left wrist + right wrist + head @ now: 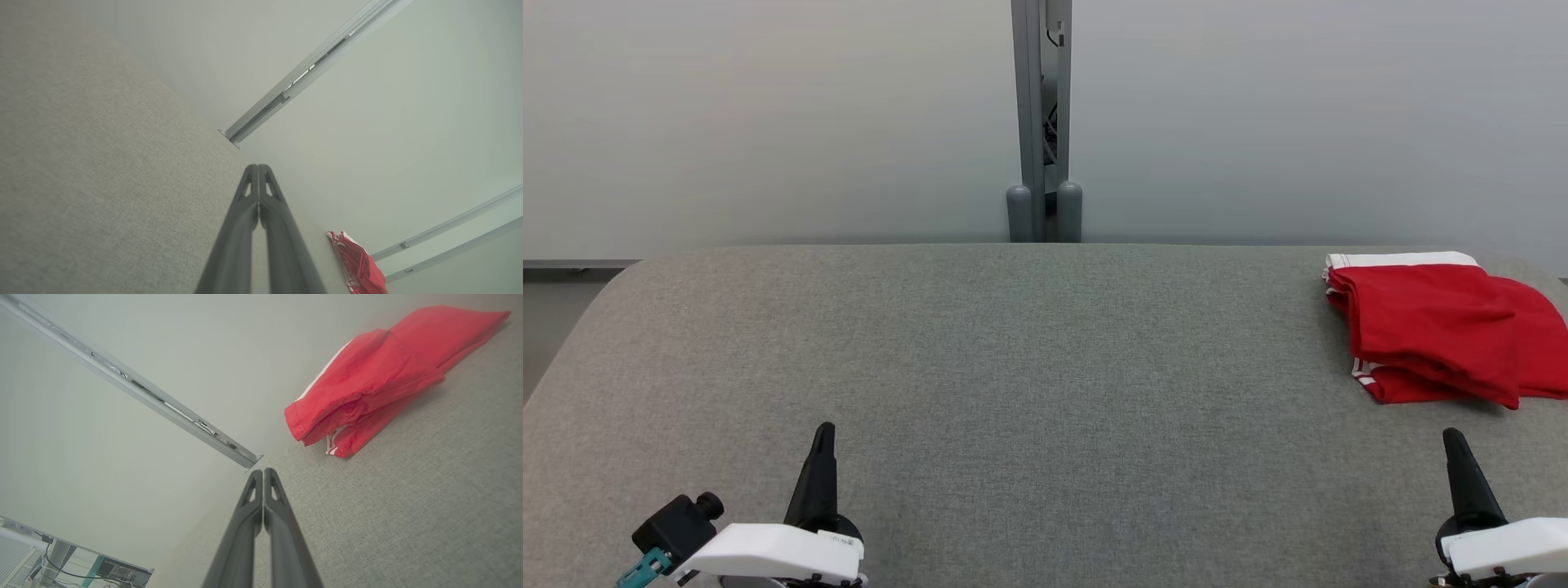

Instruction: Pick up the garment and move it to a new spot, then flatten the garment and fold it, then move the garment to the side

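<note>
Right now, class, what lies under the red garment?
The red garment lies folded on the grey table; a lower layer with white stripes peeks out beneath. Whatever sits under its middle is covered.

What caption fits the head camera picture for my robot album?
A folded red garment lies far right on the grey table; the left gripper and right gripper rest shut, apart from it.

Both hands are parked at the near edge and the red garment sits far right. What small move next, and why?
Probably just hold still: the garment already lies folded in layers at the far right of the table, and the left hand and right hand are shut, apart from it. If the fold counts as too loose, the nearer right hand should open first.
</note>
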Robot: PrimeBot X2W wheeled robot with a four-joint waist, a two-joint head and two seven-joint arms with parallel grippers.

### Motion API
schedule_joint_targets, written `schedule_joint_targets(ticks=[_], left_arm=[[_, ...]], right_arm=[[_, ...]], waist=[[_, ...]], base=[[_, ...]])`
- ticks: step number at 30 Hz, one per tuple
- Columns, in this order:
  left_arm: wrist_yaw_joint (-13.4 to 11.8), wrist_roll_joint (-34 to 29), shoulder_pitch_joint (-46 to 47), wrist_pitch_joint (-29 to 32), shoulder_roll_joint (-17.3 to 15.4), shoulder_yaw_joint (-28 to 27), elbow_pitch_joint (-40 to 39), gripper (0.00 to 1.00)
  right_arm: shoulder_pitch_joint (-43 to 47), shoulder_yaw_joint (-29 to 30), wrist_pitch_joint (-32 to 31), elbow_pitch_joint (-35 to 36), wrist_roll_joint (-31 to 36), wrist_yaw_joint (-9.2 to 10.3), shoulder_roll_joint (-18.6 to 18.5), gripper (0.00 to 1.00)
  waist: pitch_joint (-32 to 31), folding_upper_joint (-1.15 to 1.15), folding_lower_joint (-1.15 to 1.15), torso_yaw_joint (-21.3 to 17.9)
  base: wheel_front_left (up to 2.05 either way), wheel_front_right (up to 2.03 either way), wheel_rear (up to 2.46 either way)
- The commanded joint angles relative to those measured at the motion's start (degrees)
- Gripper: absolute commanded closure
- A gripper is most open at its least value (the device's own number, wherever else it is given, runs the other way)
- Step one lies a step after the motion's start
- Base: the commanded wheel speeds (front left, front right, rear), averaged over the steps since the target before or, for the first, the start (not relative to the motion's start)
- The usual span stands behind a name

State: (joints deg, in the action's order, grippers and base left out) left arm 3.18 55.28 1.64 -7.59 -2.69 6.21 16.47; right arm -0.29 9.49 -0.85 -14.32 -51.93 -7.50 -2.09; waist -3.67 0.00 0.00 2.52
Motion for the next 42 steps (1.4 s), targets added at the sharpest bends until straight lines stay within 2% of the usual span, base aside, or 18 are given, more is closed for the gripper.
schedule_joint_targets(ticks=[1,22,42], left_arm=[[0.51,1.47,1.86,0.27,-0.19,-0.47,-0.43,1.00],[1.99,14.83,5.12,2.50,-0.24,-1.88,0.72,1.00],[3.01,24.36,7.59,4.16,-0.27,-2.93,1.58,1.00]], right_arm=[[-1.49,0.55,-0.50,0.22,-1.45,0.01,-0.64,1.00],[-5.52,2.99,-5.43,-1.99,-14.60,0.01,-0.78,1.00],[-8.32,4.74,-9.05,-3.58,-24.01,0.01,-0.89,1.00]], waist=[[0.05,0.00,0.00,-0.03],[1.14,0.00,0.00,-0.75],[2.09,0.00,0.00,-1.38]], base=[[0.00,0.00,0.00],[0.00,0.00,0.00],[0.00,0.00,0.00]])
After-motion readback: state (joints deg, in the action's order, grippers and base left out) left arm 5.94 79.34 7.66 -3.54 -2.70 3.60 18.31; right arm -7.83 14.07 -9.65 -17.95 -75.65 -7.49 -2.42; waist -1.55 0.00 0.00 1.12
